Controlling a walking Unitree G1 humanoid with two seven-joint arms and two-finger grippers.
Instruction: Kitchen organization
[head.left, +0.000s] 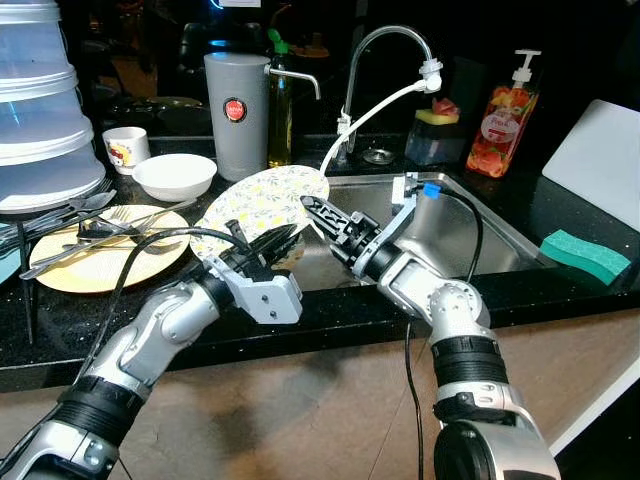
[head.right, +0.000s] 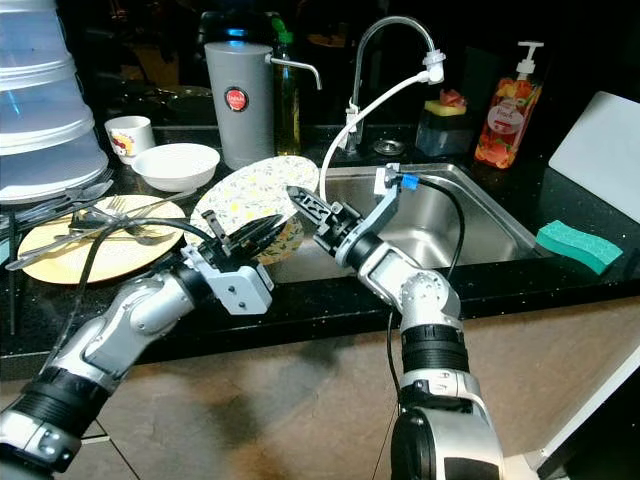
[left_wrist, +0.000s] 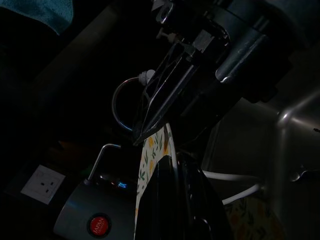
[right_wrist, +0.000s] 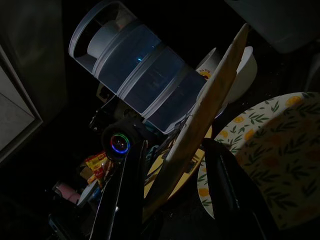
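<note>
The left claw holds one flowery plate (head.left: 262, 200) up on its edge, over the counter's edge, right beside the sink (head.left: 480, 235). The left gripper (head.left: 268, 243) is pinched tight on the plate's rim at about 6 o'clock. The right gripper (head.left: 318, 213) is open around the rim at about 3 o'clock.

I think this is a hand-over, or a careful lift. To do it well, the right claw should move slowly while the left keeps squeezing, so the plate does not slip.

There is open room inside the sink at 3 o'clock. At 9 o'clock it is crowded: a yellow plate (head.left: 70, 272) with forks (head.left: 110, 232) lies near. At 12 o'clock stand a white bowl (head.left: 174, 176), a grey jug (head.left: 236, 115) and the tap (head.left: 385, 60), so a swing that way could bump them.
</note>
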